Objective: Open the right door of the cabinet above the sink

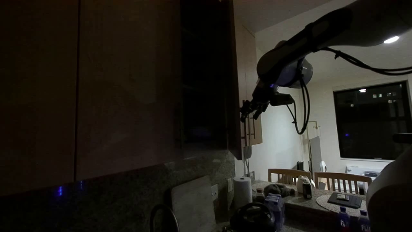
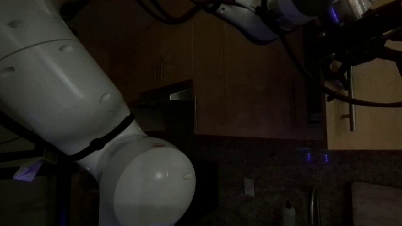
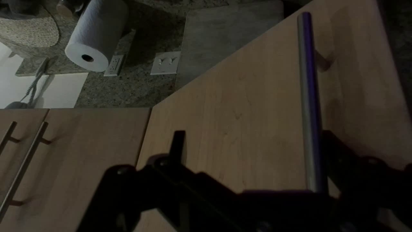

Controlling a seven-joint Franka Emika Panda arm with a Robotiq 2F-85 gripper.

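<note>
The right door (image 3: pixel 231 129) stands partly open, swung out at the right of the cabinet (image 1: pixel 128 90), with the dark interior (image 1: pixel 204 83) showing in both exterior views! So the opening is well begun; what's left, I'd judge, is a wider swing. And the tool (image 3: pixel 252 135)? Spread, its 2 fingers well apart, the bar handle (image 3: pixel 310 96) between them and just beside 1; contact I can't call. Look at that door: flat, smooth, fine-grained pale wood. The handle's a slim, round metal rod, standing off on a short post. Below, a textured white paper towel roll (image 3: pixel 98 35) stands to the right of a flat grey cutting board (image 3: pixel 225 42) leaning on the speckled granite backsplash (image 3: pixel 128 91).
</note>
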